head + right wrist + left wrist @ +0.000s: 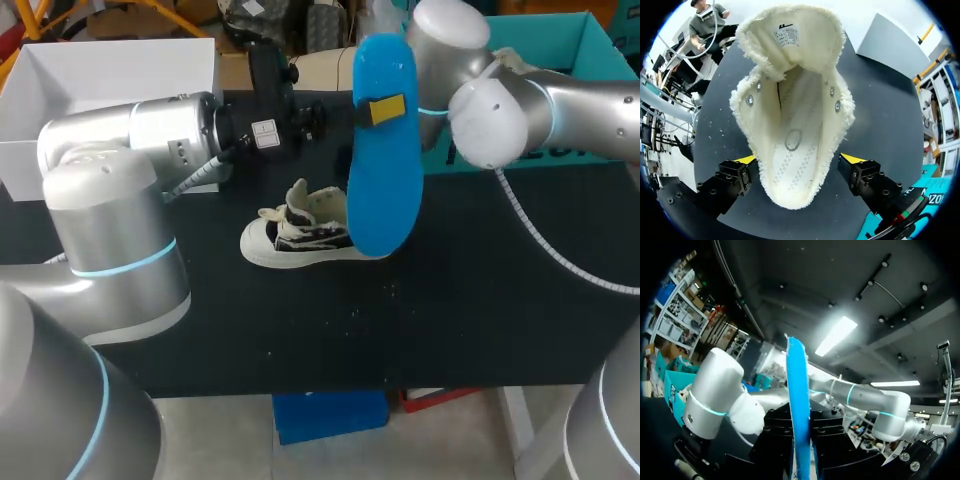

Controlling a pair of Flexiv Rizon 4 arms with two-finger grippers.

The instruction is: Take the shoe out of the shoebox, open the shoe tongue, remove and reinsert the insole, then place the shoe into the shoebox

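1. The shoe (pixel 300 235) stands on its sole near the middle of the black tabletop (pixel 470 320), outside both boxes, with its toe toward 9 o'clock. In the head view its heel is hidden behind the insole.
2. The blue insole (pixel 385 190) is out of the shoe and held upright in the air, at about 1 o'clock from it. Its lower end overlaps the heel, and I cannot tell whether they touch.
3. The left end effector (pixel 385 108) is clamped on the insole. One yellow tip lies on the face toward the head camera and the other finger is hidden behind. In the left wrist view the insole shows edge-on between the black finger blocks.
4. The right end effector (pixel 800 161) is hidden in the head view. Its own view looks down into the shoe, where the tongue (pixel 790 35) is pulled open. The yellow-tipped fingers (pixel 747 160) grip the fleecy heel from both sides.
5. A white box (pixel 110 70) sits at 10 o'clock. A teal box (pixel 590 40) at 2 o'clock is partly covered by the right arm.
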